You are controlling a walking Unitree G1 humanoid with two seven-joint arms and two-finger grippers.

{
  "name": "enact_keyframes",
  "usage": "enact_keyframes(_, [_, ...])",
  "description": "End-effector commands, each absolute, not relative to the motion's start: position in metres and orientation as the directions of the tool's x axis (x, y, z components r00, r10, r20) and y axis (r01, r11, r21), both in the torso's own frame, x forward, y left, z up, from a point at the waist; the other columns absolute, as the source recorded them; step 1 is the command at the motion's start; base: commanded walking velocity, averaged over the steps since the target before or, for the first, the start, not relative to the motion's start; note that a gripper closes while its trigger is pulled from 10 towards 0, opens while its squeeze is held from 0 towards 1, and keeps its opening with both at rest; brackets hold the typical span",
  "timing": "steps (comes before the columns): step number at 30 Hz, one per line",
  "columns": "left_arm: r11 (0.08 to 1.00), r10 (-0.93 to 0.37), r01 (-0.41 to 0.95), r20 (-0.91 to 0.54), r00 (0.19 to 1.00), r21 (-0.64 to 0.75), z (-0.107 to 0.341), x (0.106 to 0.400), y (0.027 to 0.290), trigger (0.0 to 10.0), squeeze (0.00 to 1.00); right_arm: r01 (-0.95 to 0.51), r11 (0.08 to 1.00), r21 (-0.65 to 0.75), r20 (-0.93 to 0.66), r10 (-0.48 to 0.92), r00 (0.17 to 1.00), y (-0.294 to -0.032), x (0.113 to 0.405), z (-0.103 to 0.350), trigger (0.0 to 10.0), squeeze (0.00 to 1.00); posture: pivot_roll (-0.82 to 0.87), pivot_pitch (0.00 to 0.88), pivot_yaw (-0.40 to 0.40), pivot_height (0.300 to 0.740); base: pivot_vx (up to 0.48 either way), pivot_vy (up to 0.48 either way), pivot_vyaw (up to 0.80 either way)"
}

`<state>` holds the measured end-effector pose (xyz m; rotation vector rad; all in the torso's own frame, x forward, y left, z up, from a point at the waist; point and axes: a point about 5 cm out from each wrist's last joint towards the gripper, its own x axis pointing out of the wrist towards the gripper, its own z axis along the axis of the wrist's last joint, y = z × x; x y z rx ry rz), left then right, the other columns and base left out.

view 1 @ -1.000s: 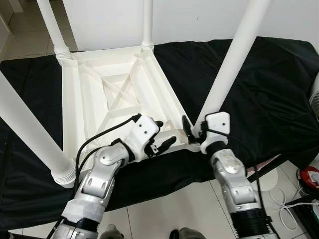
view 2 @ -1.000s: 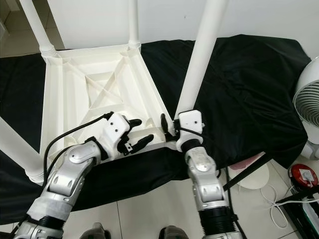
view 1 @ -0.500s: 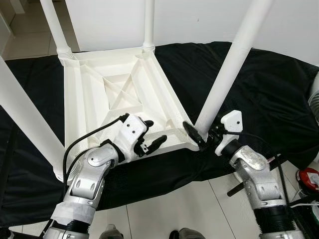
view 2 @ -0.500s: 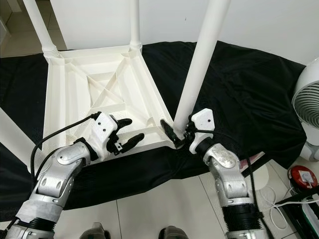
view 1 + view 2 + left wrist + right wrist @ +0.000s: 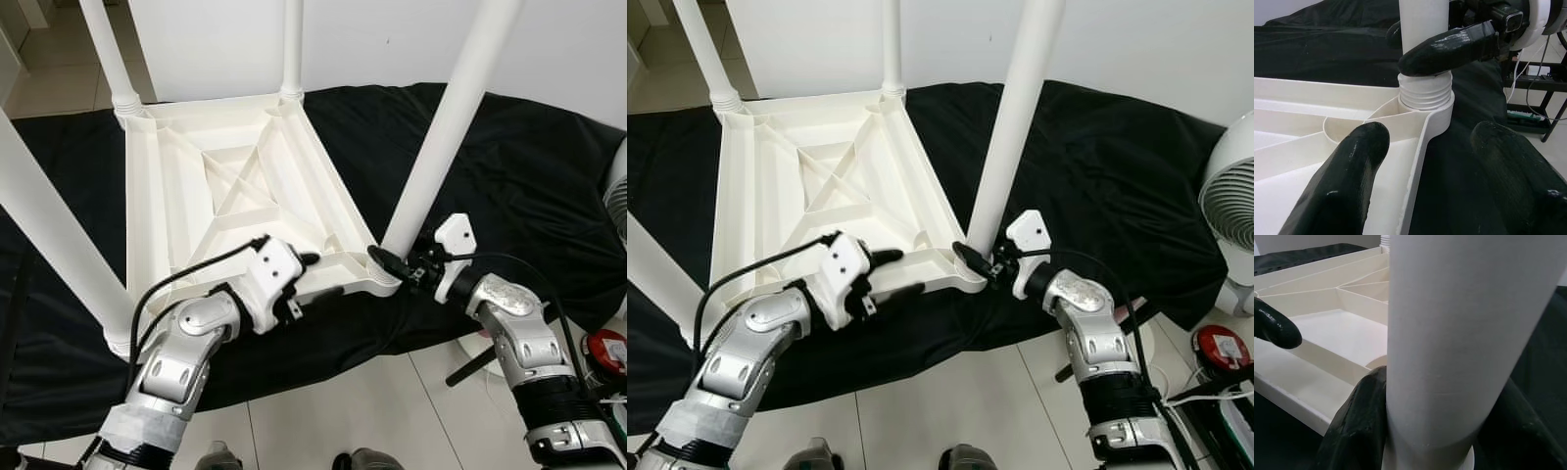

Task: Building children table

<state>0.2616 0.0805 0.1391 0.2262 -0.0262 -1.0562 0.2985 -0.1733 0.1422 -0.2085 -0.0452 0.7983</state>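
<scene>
A white children's table lies upside down on a black cloth, its legs pointing up. My right gripper is shut on the base of the near right leg, just above its threaded collar. In the right wrist view its black fingers press both sides of the leg. My left gripper is open and straddles the table's near rim close to that corner, one finger inside the frame, the other over the cloth.
Three more legs stand at the far left, far right and near left corners. A white fan stands at the right. A red object and cables lie on the tiled floor. A white wall lies behind.
My right forearm has swung out to the right, with its gripper staying at the leg base. My left gripper has slid along the near rim toward that corner.
</scene>
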Motion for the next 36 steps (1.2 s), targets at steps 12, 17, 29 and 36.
enact_keyframes(12, [0.449, -0.878, 0.876, -0.096, 0.469, 0.174, 0.137, 0.26, 0.074, 10.0, 0.0, -0.687, 0.717, -0.122, -0.041, 0.688, 0.725, -0.154, 0.292, 0.132, 10.0, 0.0, 0.01, 0.016, -0.022, 0.74, 0.0, 0.0, 0.0])
enact_keyframes(17, [0.455, -0.876, 0.874, -0.091, 0.474, 0.168, 0.138, 0.259, 0.073, 10.0, 0.0, -0.616, 0.777, -0.127, -0.037, 0.617, 0.786, -0.145, 0.293, 0.13, 10.0, 0.0, 0.01, 0.021, -0.017, 0.74, 0.0, 0.0, 0.0])
enact_keyframes(29, [0.46, -0.875, 0.874, -0.089, 0.477, 0.159, 0.138, 0.262, 0.075, 10.0, 0.0, -0.198, 0.979, 0.037, -0.056, 0.2, 0.978, -0.105, 0.291, 0.121, 10.0, 0.0, 0.01, 0.02, -0.017, 0.74, 0.0, 0.0, 0.0])
enact_keyframes(36, [0.46, -0.877, 0.875, -0.08, 0.474, 0.15, 0.139, 0.262, 0.071, 10.0, 0.0, -0.139, 0.989, 0.06, -0.058, 0.142, 0.988, -0.086, 0.288, 0.13, 10.0, 0.0, 0.0, 0.021, -0.017, 0.74, 0.0, 0.0, 0.0])
